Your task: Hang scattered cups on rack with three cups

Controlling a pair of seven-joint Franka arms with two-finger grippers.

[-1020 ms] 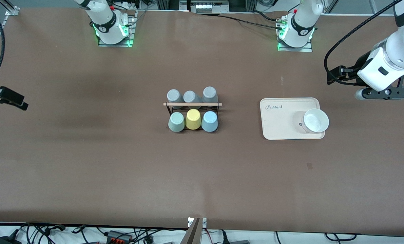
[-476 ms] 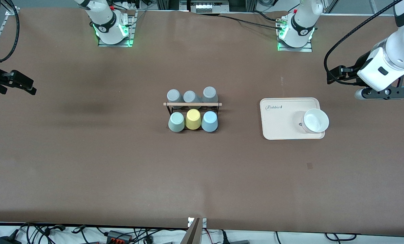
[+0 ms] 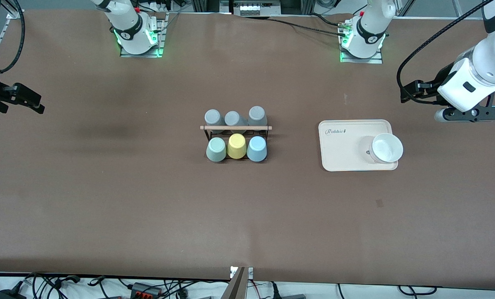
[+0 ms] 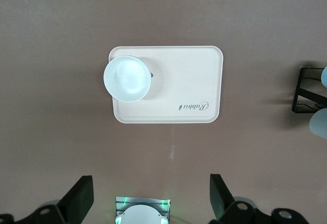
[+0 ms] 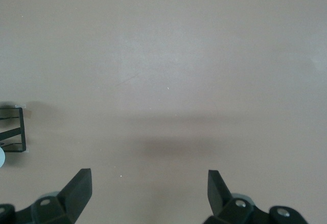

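Mint cup (image 3: 216, 149) and light blue cup (image 3: 257, 148) sit inverted on rack (image 3: 235, 128) beside the yellow cup (image 3: 237, 146). Left gripper (image 4: 150, 196) and right gripper (image 5: 148, 191) hang spread wide, empty (both well apart from rack). Judged complete; keep arms clear.

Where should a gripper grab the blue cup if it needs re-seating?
Take the blue cup from above, fingers across its tapered sides. It sits base-up on the rack, with the yellow cup beside it, so keep that side clear.
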